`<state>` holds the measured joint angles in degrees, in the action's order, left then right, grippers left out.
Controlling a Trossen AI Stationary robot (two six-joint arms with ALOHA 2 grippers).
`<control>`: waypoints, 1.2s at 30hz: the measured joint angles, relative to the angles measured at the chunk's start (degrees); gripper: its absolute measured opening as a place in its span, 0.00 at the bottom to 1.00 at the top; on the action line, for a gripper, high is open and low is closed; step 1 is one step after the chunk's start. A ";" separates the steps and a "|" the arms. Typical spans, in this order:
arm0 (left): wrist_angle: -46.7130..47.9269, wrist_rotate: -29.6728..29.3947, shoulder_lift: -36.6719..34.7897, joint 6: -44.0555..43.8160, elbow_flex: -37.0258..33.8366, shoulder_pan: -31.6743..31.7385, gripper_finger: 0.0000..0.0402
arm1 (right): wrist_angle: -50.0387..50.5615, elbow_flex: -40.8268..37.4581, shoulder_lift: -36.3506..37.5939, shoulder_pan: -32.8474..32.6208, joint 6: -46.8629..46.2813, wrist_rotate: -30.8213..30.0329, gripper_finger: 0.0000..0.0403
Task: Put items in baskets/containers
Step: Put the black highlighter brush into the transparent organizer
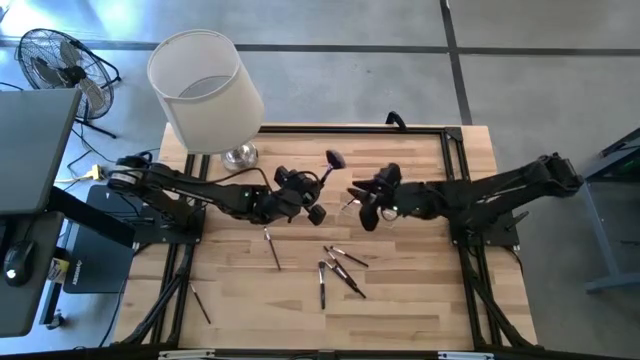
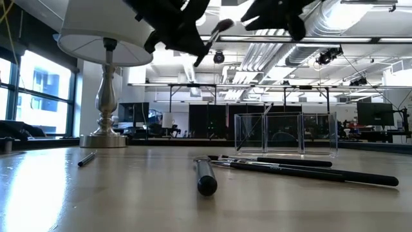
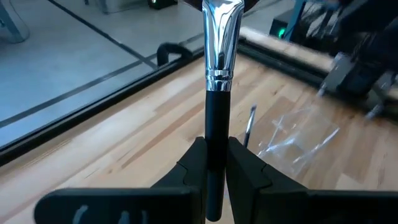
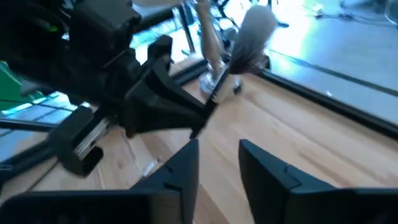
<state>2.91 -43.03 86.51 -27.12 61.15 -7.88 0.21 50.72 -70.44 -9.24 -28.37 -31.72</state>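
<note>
My left gripper (image 3: 216, 149) hangs above the table's middle (image 1: 305, 192), shut on a makeup brush with a black handle, silver ferrule and fluffy head (image 1: 335, 158). In the low view the brush (image 2: 212, 40) is high over the table. My right gripper (image 4: 217, 163) is open and faces it from the right (image 1: 362, 207), holding nothing. The clear plastic box (image 3: 298, 140) stands on the table below and between the grippers (image 2: 286, 134). Several slim brushes lie flat on the wood nearer the front edge (image 1: 345, 262), one apart (image 1: 272, 248). My left gripper pinches the brush's black handle (image 3: 214, 134) between its two fingers, below the silver ferrule (image 3: 221, 53). The brush stands crosswise to the fingers, its head pointing up and away from them. It is lifted clear of the table and tilted, head uppermost (image 2: 223, 26).
A lamp with a big white shade (image 1: 205, 90) and a metal base (image 1: 238, 155) stands at the far left of the table. One thin brush lies near the front left (image 1: 200, 303). A black rail (image 1: 350, 128) runs along the far edge. A fan (image 1: 60, 60) stands on the floor.
</note>
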 joint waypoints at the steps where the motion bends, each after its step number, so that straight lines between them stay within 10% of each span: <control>1: -0.19 -0.06 -0.06 -0.19 0.02 0.00 0.07 | -2.41 0.00 -0.85 0.87 1.07 1.53 0.31; 15: -0.49 -1.41 -0.01 -0.39 -0.01 0.00 0.08 | -24.44 0.02 -10.94 6.64 6.12 5.11 0.43; 36: -0.26 1.64 -0.01 -0.12 -0.05 -0.02 0.09 | -26.67 0.02 -11.16 12.57 5.18 6.85 0.27</control>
<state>2.66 -41.39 86.50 -27.24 61.10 -7.90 -26.46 50.74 -81.60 3.33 -23.19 -24.87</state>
